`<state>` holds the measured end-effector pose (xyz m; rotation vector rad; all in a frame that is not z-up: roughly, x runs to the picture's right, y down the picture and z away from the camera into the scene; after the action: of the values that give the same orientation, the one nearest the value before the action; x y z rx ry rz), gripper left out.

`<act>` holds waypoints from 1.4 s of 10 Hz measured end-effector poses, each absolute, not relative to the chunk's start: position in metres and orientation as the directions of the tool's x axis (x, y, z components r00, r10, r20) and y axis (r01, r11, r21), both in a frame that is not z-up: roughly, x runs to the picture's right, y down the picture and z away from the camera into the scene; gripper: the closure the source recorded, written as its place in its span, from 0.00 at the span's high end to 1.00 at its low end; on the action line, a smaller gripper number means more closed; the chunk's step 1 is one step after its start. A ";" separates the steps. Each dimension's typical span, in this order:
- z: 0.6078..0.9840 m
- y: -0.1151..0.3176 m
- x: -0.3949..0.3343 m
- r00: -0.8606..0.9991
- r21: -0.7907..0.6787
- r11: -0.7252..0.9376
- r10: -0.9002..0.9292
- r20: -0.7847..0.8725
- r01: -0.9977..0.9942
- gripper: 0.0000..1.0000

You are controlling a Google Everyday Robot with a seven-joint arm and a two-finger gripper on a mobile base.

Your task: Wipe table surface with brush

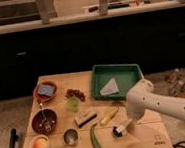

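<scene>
Sweeping risk: slim white-handled brush (119, 131) with black bristle head, lower centre, could knock yellow banana-like item (109, 117) or long green vegetable (95, 138).
Pincer (126, 126): lower centre-right, apparently pinching brush.
Counter (144, 140): light wooden planks.

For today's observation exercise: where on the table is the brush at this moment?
In the camera view, the brush sits front-centre on the table surface, under the gripper, right of the green cucumber and below the yellow item.

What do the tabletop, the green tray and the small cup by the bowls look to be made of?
Table surface: light wood, matte, plank seams show. Green tray: probably plastic, uniform colour, slight sheen. Small cup: likely metal, grey and reflective. The gripper hangs low over the table near the brush.
</scene>
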<state>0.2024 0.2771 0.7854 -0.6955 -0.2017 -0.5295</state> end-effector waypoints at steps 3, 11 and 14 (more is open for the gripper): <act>0.766 0.314 0.211 0.823 -0.565 0.598 -0.431 0.370 0.568 0.00; 0.771 0.288 0.305 0.903 -0.637 0.647 -0.368 0.221 0.420 0.00; 0.802 0.256 0.289 0.900 -0.637 0.644 -0.378 0.217 0.424 0.00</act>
<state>0.2893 0.2555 0.8020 -0.7426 -0.0665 -0.4568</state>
